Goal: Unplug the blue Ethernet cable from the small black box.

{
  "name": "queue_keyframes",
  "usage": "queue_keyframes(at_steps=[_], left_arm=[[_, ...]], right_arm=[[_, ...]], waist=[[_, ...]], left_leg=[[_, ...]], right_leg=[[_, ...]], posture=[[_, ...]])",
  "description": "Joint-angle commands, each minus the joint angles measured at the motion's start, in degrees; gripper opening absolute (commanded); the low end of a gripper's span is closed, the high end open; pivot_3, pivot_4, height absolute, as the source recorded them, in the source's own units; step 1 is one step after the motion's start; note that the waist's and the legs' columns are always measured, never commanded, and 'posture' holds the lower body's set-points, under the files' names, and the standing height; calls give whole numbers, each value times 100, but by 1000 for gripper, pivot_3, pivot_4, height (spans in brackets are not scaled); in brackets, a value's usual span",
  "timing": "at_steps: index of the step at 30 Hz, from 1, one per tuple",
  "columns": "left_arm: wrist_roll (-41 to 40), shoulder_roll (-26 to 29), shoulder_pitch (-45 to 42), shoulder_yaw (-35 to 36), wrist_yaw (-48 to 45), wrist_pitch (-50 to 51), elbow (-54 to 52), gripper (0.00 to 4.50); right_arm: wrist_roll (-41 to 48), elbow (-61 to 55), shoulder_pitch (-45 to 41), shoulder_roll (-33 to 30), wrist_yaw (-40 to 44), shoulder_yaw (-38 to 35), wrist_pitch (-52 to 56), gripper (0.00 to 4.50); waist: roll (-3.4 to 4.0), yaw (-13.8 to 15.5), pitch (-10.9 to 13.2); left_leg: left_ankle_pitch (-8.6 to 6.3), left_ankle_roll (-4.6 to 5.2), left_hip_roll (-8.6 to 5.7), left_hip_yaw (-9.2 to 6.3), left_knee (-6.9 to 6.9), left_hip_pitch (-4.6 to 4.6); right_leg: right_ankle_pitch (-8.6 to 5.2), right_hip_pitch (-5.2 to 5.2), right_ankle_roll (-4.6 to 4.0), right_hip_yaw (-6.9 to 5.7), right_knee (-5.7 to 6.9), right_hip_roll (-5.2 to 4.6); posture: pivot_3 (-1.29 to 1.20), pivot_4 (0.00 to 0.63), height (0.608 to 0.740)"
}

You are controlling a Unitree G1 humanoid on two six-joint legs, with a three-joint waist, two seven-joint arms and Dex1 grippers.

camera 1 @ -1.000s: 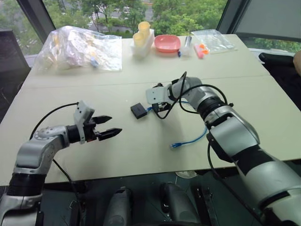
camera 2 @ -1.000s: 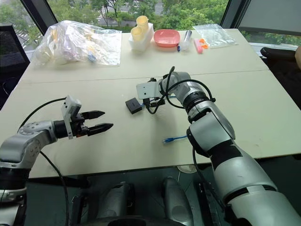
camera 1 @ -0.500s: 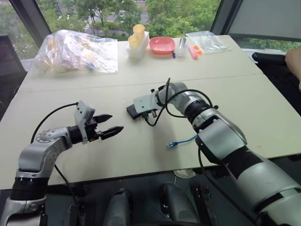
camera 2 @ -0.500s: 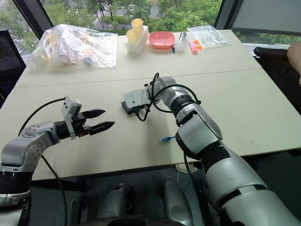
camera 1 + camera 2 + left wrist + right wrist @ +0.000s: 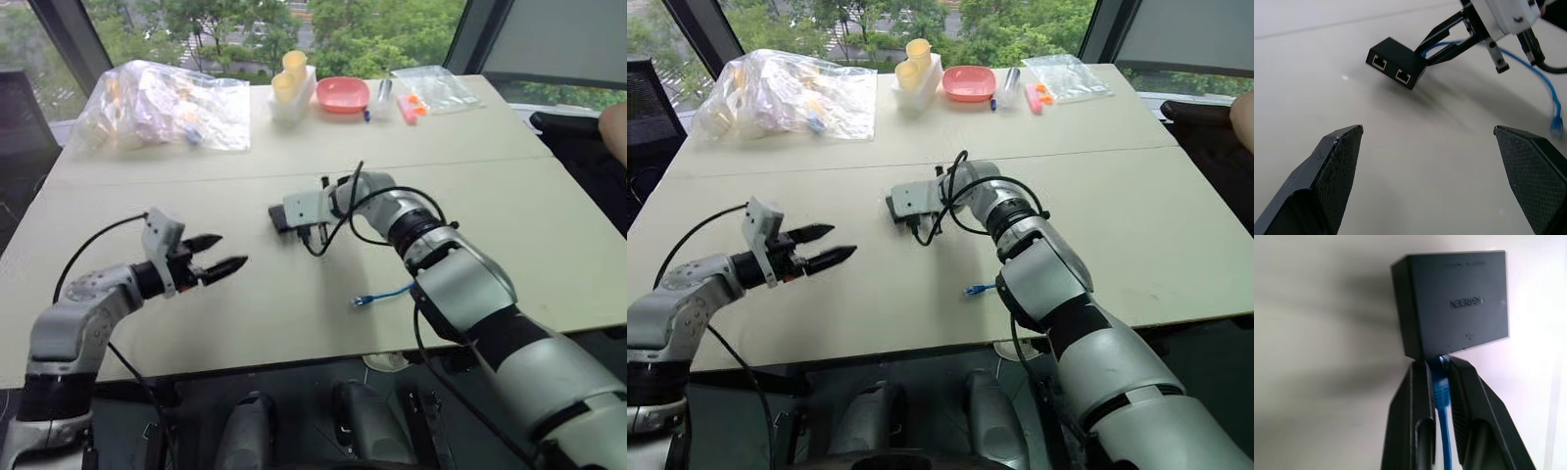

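Blue Ethernet cable pinched by right tool at small black box; left tool spread.

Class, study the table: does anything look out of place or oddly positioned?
Yes. The small black box hangs tilted above the table, carried only by the blue Ethernet cable, which the right gripper pinches at the plug. The cable's free end trails on the table.
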Motion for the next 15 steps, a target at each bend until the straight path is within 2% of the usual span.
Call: queue_keyframes(at_steps=[1, 4, 7, 11, 15], left_arm=[[-239, -84, -813, 68, -303, 80, 719, 4500], [-160, -229, -1557, -127, -634, 81, 1536, 4500], [69, -586, -2664, -360, -1013, -88, 2825, 4500], [420, -916, -3582, -559, -1702, -597, 4222, 4500], [532, -1233, -4367, -314, -1710, -834, 5530, 4500]], right_arm=[[-161, -1568, 568, -378, -916, -95, -271, 40], [-293, -2859, 1214, -638, -1394, -213, -46, 40], [-637, -4101, 1849, -830, -1924, -367, 342, 40], [-911, -4901, 2264, -807, -2314, -426, 810, 40], [-1133, -5302, 2431, -704, -2570, -395, 1239, 40]], waist=[[-5, 48, -3], [-7, 63, -5], [-10, 107, -2], [-10, 84, -2], [-11, 34, -2]], left_leg=[[0, 0, -1, 1, -1, -3], [-2, 2, -9, 3, -7, -9], [-2, 3, -18, 4, -7, -18], [-2, 3, -21, 1, 10, -40], [-2, 5, -20, -1, 11, -35]], right_leg=[[-3, 0, 6, 0, -1, 0], [-5, 4, 48, 3, -7, -2], [-7, 0, 60, 4, -5, -9], [-3, -13, 68, 1, -9, -7], [-3, -11, 68, 2, -3, -2]], posture=[[0, 150, 740], [0, 150, 740], [0, 150, 740], [0, 150, 740], [0, 150, 740]])
